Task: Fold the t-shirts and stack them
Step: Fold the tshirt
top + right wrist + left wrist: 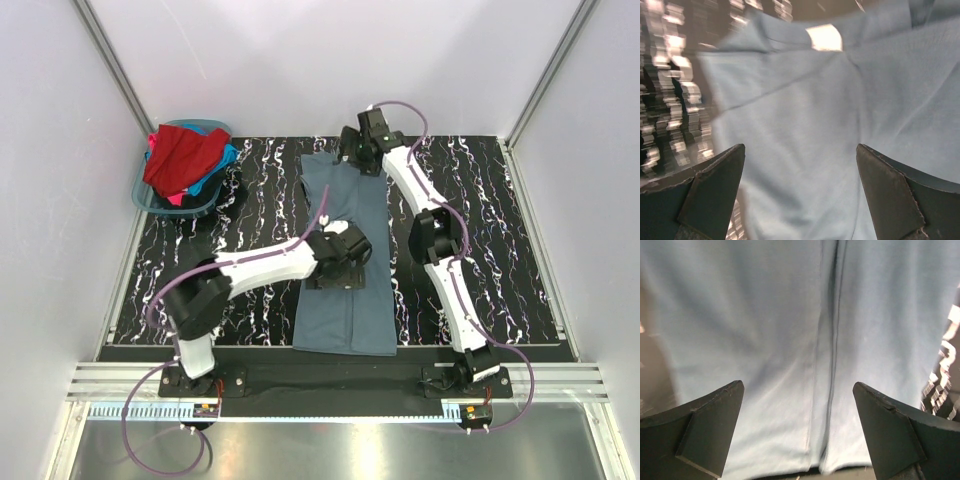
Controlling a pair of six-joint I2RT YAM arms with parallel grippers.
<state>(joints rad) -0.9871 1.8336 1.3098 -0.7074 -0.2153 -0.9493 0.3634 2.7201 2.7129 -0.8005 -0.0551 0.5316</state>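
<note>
Grey-blue t-shirt [345, 310] lying on table [480, 260] as long strip, long axis running near edge to far. Left gripper [338, 262] hovering over its middle, jaws gaping, empty. Right gripper [357, 150] hanging over far collar end, jaws gaping, empty. Other tees [183, 160] sitting in basket [142, 195] far left. Collar tag [824, 37] glaring pale, nothing readable.

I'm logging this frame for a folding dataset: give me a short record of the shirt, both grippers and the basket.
laid-out shirt: slate grey-blue t-shirt, lying flat as a long narrow strip between the arms
left gripper: open, over the strip's middle, holding nothing
right gripper: open, over the strip's far end, holding nothing
teal-blue basket: far left corner, red t-shirt on top of its pile
</note>
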